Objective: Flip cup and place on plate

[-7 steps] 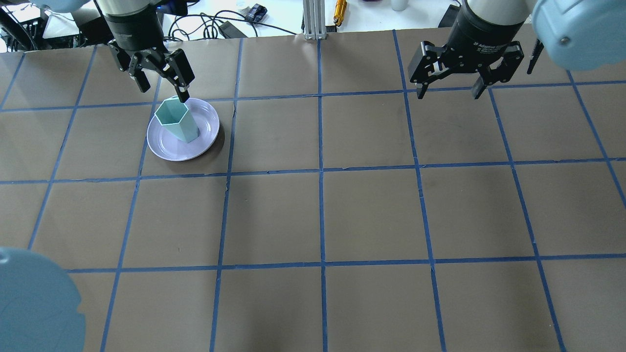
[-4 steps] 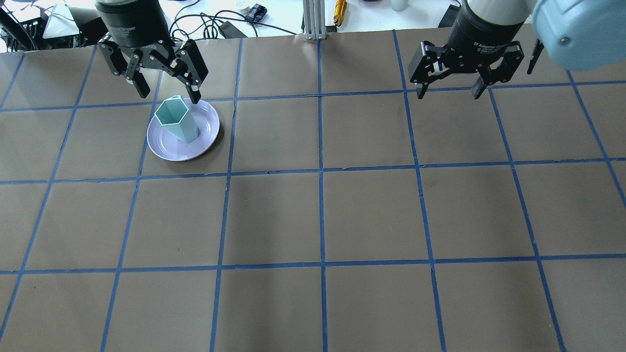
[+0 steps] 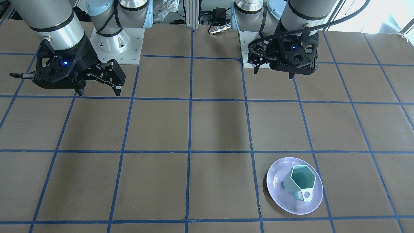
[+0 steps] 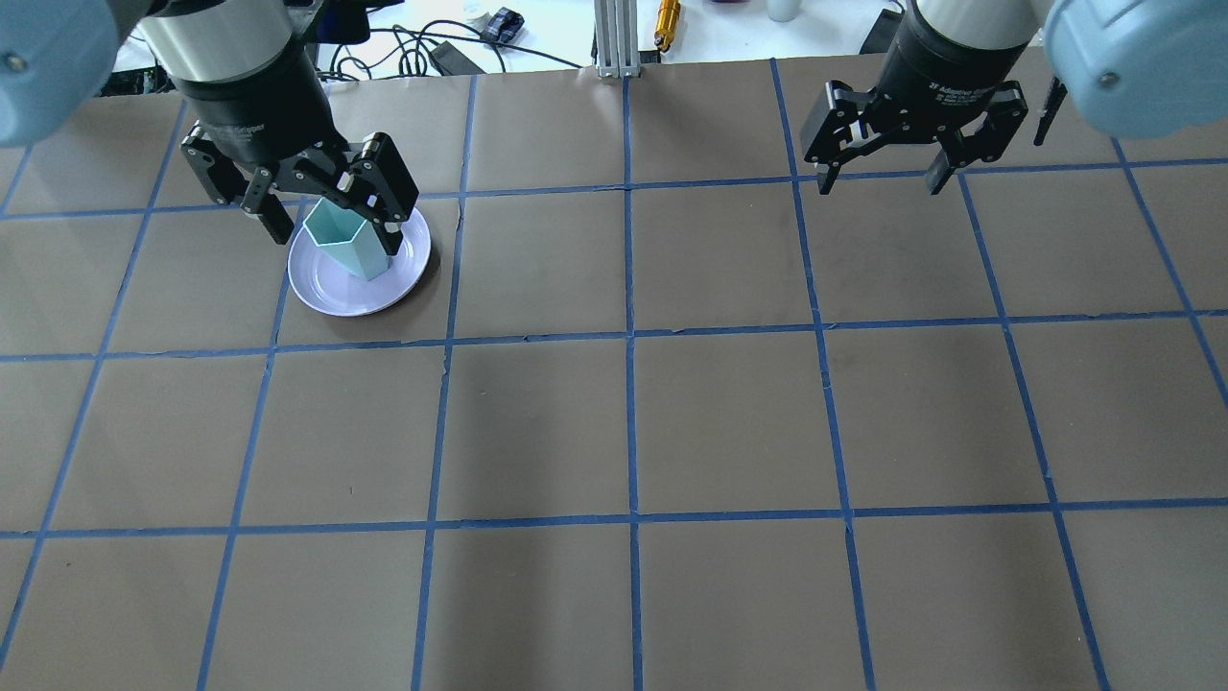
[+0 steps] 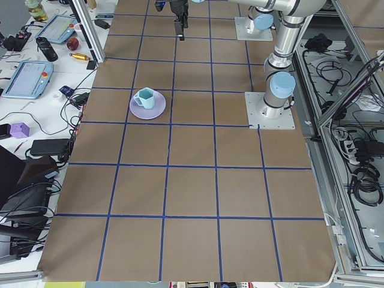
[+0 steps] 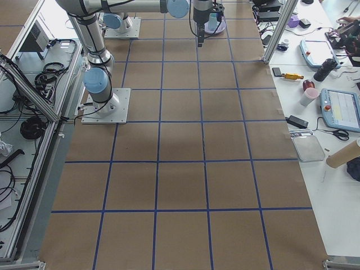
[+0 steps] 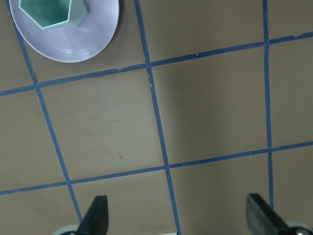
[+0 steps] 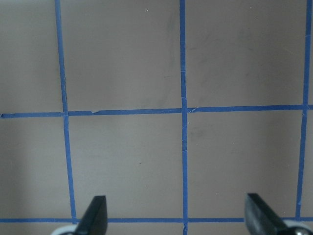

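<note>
The mint-green faceted cup stands upright, mouth up, on the lavender plate at the far left of the table. In the front-facing view the cup shows its handle and the plate lies under it. My left gripper is open and empty, raised above the cup and apart from it. Its wrist view shows the cup and plate small in the top left corner, with the left gripper over bare table. My right gripper is open and empty at the far right.
The brown table is marked with a blue tape grid. Beyond its far edge stand an aluminium post, a yellow tool and cables. The arm bases are bolted at the robot's side.
My left gripper has lifted away from the cup's rim and drawn back toward the robot, staying open. The cup and plate have not moved. The right arm is still.
</note>
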Robot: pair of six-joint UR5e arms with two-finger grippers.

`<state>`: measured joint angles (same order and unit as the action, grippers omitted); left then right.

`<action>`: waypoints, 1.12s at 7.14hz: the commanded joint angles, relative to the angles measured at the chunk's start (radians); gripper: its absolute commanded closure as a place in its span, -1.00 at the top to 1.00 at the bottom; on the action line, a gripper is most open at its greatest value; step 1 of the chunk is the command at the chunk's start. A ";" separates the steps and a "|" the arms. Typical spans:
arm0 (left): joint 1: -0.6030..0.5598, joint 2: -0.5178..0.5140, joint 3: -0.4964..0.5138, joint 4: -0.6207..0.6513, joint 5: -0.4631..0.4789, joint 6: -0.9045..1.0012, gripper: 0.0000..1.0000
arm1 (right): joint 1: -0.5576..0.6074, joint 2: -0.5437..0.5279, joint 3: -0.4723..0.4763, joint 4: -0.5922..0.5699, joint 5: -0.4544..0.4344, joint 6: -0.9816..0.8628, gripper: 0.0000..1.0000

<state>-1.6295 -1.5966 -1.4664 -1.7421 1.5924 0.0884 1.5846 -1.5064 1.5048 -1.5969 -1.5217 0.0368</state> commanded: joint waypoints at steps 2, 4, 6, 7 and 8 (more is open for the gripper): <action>0.014 0.093 -0.178 0.189 -0.006 -0.055 1.00 | 0.000 0.000 0.000 0.000 0.000 0.000 1.00; 0.054 0.093 -0.152 0.191 -0.054 -0.058 1.00 | 0.000 0.000 0.000 0.000 0.000 0.000 1.00; 0.062 0.064 -0.108 0.156 -0.052 -0.107 1.00 | 0.000 0.000 0.000 0.000 0.000 0.000 1.00; 0.062 0.063 -0.101 0.153 -0.045 -0.134 1.00 | 0.000 0.000 0.000 0.000 0.000 0.000 1.00; 0.062 0.061 -0.101 0.153 -0.043 -0.134 1.00 | 0.000 0.000 0.000 0.000 0.000 0.000 1.00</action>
<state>-1.5685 -1.5315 -1.5733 -1.5846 1.5459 -0.0322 1.5846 -1.5063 1.5048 -1.5969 -1.5217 0.0368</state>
